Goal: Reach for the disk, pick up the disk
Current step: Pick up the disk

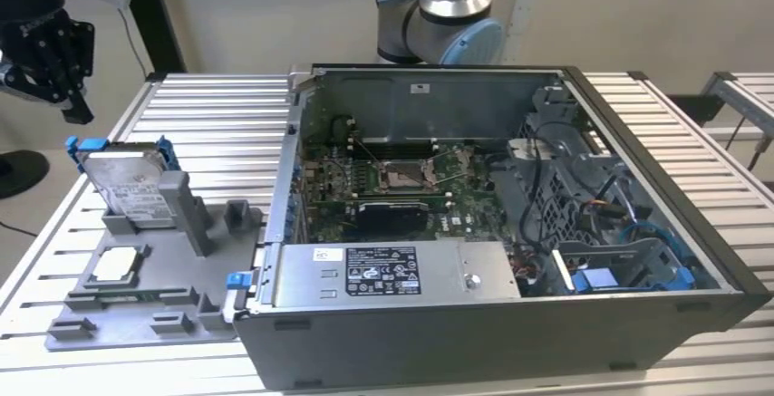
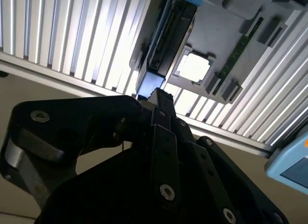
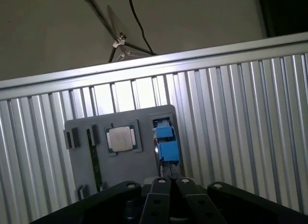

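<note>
While closed claw (image 3: 168, 180) hangs above, disk (image 1: 121, 165) stands upright, label (image 1: 138, 197) unreadable.

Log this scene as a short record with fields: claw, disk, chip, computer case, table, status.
claw: claw shut, holding nothing, in the air above the disk and apart from it
disk: disk stands on edge in a slot of the grey holder, blue bracket around it
chip: square chip lies flat on the same holder
computer case: computer case open, at the exterior view's right of the holder
table: slatted table bears the holder and the case
status: disk not yet grasped
</note>
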`<state>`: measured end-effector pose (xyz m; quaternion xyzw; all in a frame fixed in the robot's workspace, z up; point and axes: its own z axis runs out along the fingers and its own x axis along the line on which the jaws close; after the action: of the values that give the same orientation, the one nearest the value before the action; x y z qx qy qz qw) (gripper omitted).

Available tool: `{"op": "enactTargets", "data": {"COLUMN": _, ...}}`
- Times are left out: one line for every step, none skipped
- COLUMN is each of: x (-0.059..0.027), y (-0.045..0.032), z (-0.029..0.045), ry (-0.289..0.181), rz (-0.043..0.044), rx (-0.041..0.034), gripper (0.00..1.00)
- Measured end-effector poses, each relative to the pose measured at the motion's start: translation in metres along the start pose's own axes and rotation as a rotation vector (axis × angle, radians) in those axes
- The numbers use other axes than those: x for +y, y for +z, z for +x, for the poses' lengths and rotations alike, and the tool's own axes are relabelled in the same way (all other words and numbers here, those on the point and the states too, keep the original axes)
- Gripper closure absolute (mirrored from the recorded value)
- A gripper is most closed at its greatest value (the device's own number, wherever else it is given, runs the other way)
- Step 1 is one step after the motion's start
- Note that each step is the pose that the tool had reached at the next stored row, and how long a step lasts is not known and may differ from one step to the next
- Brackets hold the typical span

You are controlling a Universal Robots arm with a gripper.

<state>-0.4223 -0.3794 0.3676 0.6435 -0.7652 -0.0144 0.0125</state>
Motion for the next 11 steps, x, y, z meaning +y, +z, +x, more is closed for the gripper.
{"op": "enactTargets", "data": {"x": 0.0000, "y": 0.0000, "z": 0.0000, "ry": 0.000, "rz": 0.0000, "rx": 0.0000, "gripper": 1.00}}
{"op": "enactTargets", "data": {"x": 0.0000, "y": 0.0000, "z": 0.0000, "ry": 0.000, "rz": 0.0000, "rx": 0.0000, "gripper": 1.00}}
{"op": "enactTargets", "data": {"x": 0.0000, "y": 0.0000, "z": 0.0000, "ry": 0.000, "rz": 0.0000, "rx": 0.0000, "gripper": 1.00}}
{"op": "enactTargets", "data": {"x": 0.0000, "y": 0.0000, "z": 0.0000, "ry": -0.001, "rz": 0.0001, "rx": 0.0000, "gripper": 1.00}}
{"op": "enactTargets", "data": {"x": 0.0000, "y": 0.0000, "z": 0.0000, "ry": -0.003, "rz": 0.0002, "rx": 0.0002, "gripper": 1.00}}
{"op": "enactTargets", "data": {"x": 0.0002, "y": 0.0000, "z": 0.0000, "ry": -0.010, "rz": 0.0004, "rx": 0.0004, "gripper": 1.00}}
{"op": "enactTargets", "data": {"x": 0.0004, "y": 0.0001, "z": 0.0000, "ry": -0.021, "rz": 0.0010, "rx": 0.0007, "gripper": 1.00}}
{"op": "enactTargets", "data": {"x": 0.0005, "y": 0.0003, "z": 0.0001, "ry": -0.034, "rz": 0.0019, "rx": 0.0009, "gripper": 1.00}}
{"op": "enactTargets", "data": {"x": 0.0007, "y": 0.0004, "z": 0.0002, "ry": -0.047, "rz": 0.0038, "rx": 0.0012, "gripper": 1.00}}
{"op": "enactTargets", "data": {"x": 0.0008, "y": 0.0007, "z": 0.0002, "ry": -0.057, "rz": 0.0063, "rx": 0.0012, "gripper": 1.00}}
{"op": "enactTargets", "data": {"x": 0.0008, "y": 0.0009, "z": 0.0003, "ry": -0.067, "rz": 0.0076, "rx": 0.0012, "gripper": 1.00}}
